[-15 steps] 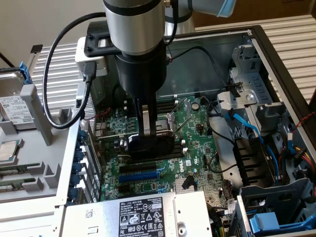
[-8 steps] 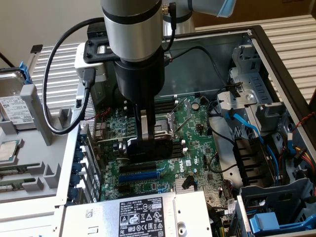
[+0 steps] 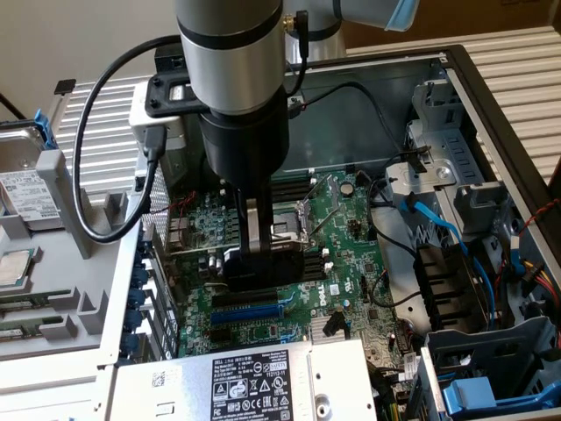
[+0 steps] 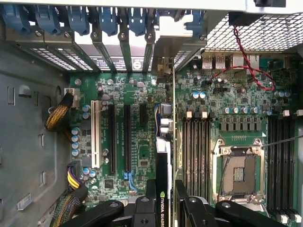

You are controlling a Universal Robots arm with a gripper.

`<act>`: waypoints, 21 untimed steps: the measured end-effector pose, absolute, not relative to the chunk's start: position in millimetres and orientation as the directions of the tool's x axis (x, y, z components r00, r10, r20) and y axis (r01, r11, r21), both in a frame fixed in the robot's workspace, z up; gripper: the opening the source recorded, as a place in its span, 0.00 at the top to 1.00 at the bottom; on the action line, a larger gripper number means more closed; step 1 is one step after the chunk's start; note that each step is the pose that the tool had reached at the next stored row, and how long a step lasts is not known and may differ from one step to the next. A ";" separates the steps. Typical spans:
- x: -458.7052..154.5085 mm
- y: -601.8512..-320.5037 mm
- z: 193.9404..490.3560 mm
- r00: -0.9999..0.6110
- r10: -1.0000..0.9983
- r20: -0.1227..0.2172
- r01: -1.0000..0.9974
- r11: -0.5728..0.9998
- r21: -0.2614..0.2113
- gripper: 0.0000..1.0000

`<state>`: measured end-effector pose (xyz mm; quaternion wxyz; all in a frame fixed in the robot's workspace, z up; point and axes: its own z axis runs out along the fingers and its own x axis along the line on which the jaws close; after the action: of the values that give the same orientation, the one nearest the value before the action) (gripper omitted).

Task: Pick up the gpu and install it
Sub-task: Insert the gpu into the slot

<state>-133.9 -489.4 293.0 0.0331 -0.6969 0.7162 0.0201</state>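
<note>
Inside the open case, over the motherboard, the gpu is already picked up: the hand pinches it upright and edge-on, between the long black slots and the memory slots. I cannot tell whether it is seated, so installing looks unfinished. Blue latches and a red-black wire crowd the board's rear edge.
</note>
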 end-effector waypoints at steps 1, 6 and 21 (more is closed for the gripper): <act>-134.0 -489.4 292.7 -0.027 -0.997 -0.075 -0.999 0.028 -0.017 0.74; -134.6 -489.4 289.2 -0.026 -0.997 -0.075 -0.999 0.028 -0.017 0.74; -135.0 -487.2 286.4 -0.027 -0.998 -0.061 -0.999 0.028 -0.017 0.74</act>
<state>-135.0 -487.2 286.4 0.0279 -0.6971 0.7163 0.0149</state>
